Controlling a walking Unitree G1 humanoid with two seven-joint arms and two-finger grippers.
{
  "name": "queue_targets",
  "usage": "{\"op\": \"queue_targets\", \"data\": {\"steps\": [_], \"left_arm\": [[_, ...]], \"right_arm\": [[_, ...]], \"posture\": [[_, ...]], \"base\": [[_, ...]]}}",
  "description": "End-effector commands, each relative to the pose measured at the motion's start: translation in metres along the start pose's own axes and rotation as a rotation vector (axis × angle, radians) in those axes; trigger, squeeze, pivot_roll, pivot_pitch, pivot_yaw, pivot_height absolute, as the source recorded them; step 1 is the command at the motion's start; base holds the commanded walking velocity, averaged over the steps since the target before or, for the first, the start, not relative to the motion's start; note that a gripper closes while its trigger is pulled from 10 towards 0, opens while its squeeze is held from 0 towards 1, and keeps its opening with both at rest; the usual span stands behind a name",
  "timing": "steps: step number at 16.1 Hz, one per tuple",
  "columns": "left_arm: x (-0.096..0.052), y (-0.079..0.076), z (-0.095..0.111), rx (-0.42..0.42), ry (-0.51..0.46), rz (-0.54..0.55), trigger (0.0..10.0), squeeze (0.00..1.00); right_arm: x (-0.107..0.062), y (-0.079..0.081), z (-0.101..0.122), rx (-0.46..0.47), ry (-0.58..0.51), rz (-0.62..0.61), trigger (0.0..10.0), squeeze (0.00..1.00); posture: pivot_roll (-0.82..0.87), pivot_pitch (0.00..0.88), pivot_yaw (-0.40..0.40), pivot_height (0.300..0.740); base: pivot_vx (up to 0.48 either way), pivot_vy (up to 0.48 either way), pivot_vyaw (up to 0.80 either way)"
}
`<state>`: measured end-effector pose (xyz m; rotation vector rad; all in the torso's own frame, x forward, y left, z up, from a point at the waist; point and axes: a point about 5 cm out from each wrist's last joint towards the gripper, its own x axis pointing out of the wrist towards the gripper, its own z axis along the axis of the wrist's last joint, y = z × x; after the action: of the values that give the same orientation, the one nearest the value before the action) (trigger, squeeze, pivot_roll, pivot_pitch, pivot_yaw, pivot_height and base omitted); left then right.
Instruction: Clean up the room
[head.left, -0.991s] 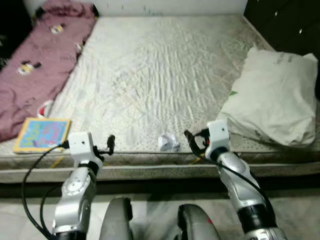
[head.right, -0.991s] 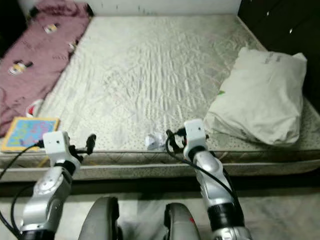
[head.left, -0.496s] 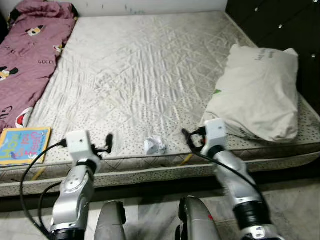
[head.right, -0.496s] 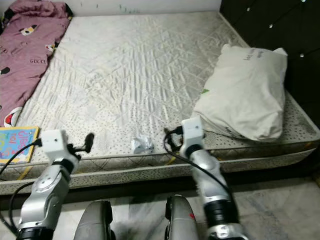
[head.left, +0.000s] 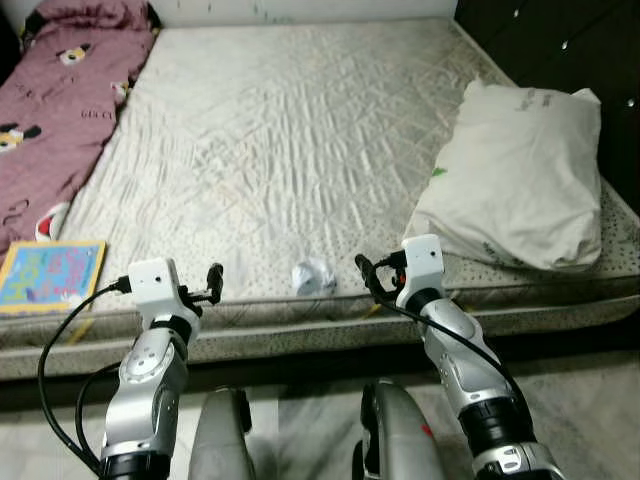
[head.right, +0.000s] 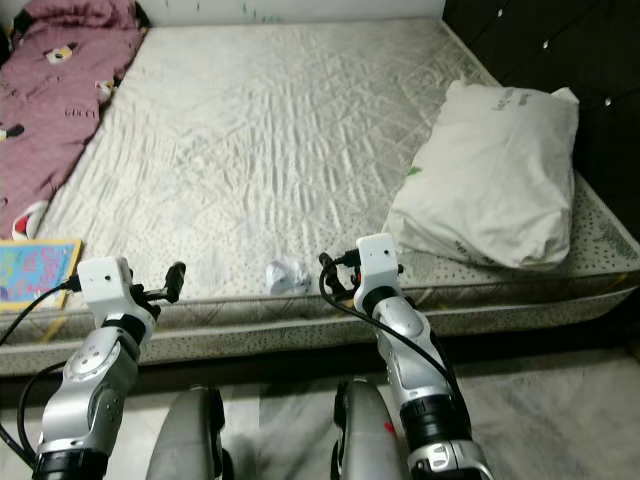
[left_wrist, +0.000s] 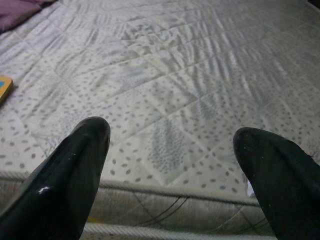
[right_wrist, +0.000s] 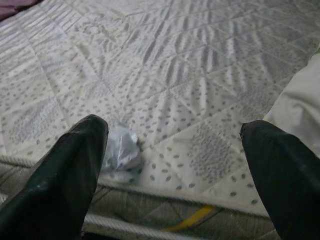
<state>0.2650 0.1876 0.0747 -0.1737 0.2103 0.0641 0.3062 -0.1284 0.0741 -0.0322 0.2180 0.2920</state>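
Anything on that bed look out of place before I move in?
Yes: a crumpled wad of paper lies near the mattress's front edge, between the two open grippers. A colourful book sits at the front left corner, and the pillow lies askew.

Crumpled wad of pale paper (head.left: 313, 277), lying loose on the mattress (head.left: 300, 150) close to its near edge. Colourful picture book (head.left: 52, 274), flat near the front left corner. White pillow (head.left: 520, 185), slumped at the right side.

Beyond the left gripper (head.left: 213, 283), the book (head.left: 50, 275) and maroon blanket (head.left: 50, 110) run off frame; the blanket's small prints are unreadable.
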Motion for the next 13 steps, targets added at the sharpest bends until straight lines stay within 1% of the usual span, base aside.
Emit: {"op": "queue_targets", "data": {"steps": [1,2,3,4,5,8,13], "left_arm": [[0.001,-0.0011,0.0054,0.09,-0.024,0.019,10.0,0.0],[0.0022,-0.0013,0.0068,0.088,-0.029,0.03,10.0,0.0],[0.0023,-0.0014,0.0072,0.007,-0.039,-0.002,10.0,0.0],[0.0019,0.001,0.0082,0.001,-0.051,0.006,10.0,0.0],[0.0019,0.0023,0.0064,-0.011,-0.043,0.013,10.0,0.0],[0.0017,-0.0001,0.0085,-0.012,-0.067,-0.004,10.0,0.0],[0.0012,-0.0002,0.0075,-0.022,-0.063,-0.01,10.0,0.0]], "right_arm": [[0.0012,-0.0008,0.002,-0.003,-0.008,0.003,10.0,0.0],[0.0014,-0.0003,0.002,-0.004,-0.009,0.007,10.0,0.0],[0.0015,-0.0001,0.0017,-0.007,-0.005,0.009,10.0,0.0],[0.0015,0.0,0.0017,-0.007,-0.004,0.011,10.0,0.0],[0.0016,-0.0001,0.0017,-0.005,-0.006,0.011,10.0,0.0],[0.0014,0.0002,0.0017,-0.007,-0.007,0.013,10.0,0.0],[0.0014,0.0025,0.0016,-0.025,-0.008,0.033,10.0,0.0]], "posture": [[-0.05,0.06,0.004,0.562],[-0.05,0.06,0.004,0.557],[-0.05,0.062,0.002,0.557],[-0.05,0.062,0.002,0.557],[-0.05,0.062,0.002,0.557],[-0.06,0.058,-0.002,0.557],[-0.06,0.055,-0.005,0.557]], "base": [[0.0,0.0,0.0],[0.0,0.0,0.0],[0.0,0.0,0.0],[0.0,0.0,0.0],[0.0,0.0,0.0],[0.0,0.0,0.0],[0.0,0.0,0.0]]}}
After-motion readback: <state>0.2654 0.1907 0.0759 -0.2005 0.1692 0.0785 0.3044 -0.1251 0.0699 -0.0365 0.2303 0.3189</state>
